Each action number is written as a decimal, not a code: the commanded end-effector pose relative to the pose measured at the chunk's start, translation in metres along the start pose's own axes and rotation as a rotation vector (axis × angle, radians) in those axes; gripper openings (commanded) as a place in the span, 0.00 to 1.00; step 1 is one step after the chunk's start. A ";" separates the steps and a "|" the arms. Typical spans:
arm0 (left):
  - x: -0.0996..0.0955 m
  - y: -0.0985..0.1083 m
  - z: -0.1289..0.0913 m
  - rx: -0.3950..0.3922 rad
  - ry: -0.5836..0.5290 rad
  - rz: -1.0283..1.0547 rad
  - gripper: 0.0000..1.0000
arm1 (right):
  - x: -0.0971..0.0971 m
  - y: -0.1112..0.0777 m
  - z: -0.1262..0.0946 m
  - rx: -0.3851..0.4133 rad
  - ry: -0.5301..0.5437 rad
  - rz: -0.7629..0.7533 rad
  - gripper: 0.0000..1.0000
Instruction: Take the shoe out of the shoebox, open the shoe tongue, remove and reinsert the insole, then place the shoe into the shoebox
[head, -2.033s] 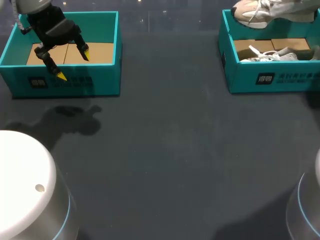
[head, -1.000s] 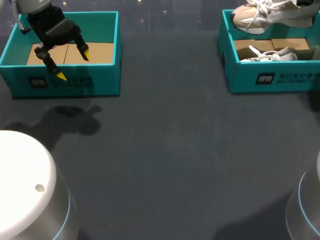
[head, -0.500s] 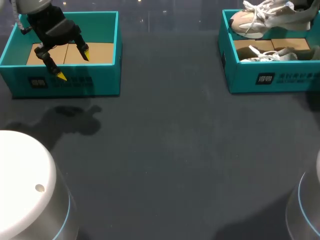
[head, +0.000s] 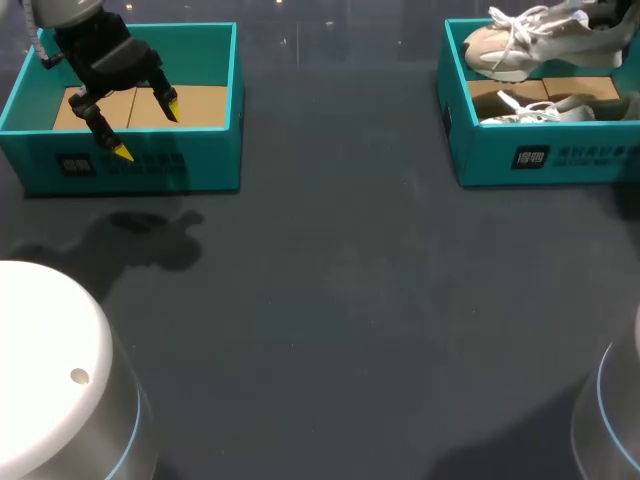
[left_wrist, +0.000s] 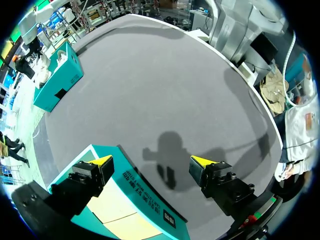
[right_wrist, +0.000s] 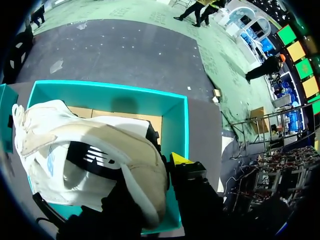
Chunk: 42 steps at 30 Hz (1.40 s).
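A beige and white shoe (head: 530, 45) hangs over the far side of the teal shoebox (head: 545, 160) at the back right, held by its heel. My right gripper (right_wrist: 155, 167) is shut on that heel of the shoe (right_wrist: 90, 155); one yellow fingertip (right_wrist: 180, 159) shows, the other is hidden behind the shoe. A second white shoe (head: 540, 108) lies inside this box. My left gripper (head: 147, 128) hangs open over the front wall of the other teal box (head: 135, 170), nothing between its fingers (left_wrist: 152, 161).
The left box (left_wrist: 145, 200) holds only brown cardboard on its floor. A wide stretch of dark grey table (head: 340, 300) lies between the two boxes. White arm bases stand at the near left (head: 50, 370) and near right corners.
The held shoe has shifted a little right and down over the right box. The left arm has not moved.
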<state>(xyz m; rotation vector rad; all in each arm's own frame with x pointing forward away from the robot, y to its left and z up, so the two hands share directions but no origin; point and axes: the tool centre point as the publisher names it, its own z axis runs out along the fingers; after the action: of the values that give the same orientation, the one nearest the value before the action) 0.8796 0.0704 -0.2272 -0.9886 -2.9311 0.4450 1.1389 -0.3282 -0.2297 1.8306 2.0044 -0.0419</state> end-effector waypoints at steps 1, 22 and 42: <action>0.000 0.000 0.000 -0.002 0.002 0.001 1.00 | -0.007 0.006 0.002 0.014 0.013 0.002 0.00; 0.000 0.000 0.000 -0.002 0.002 0.001 1.00 | 0.005 0.011 0.034 0.083 0.018 0.027 0.00; 0.000 0.000 0.000 -0.002 0.002 0.001 1.00 | 0.014 0.003 0.075 0.119 0.043 0.034 0.00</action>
<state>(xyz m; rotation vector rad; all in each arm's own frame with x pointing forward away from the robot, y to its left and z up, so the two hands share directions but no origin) 0.8795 0.0704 -0.2272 -0.9885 -2.9311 0.4451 1.1540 -0.3360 -0.2978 1.9468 2.0316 -0.1112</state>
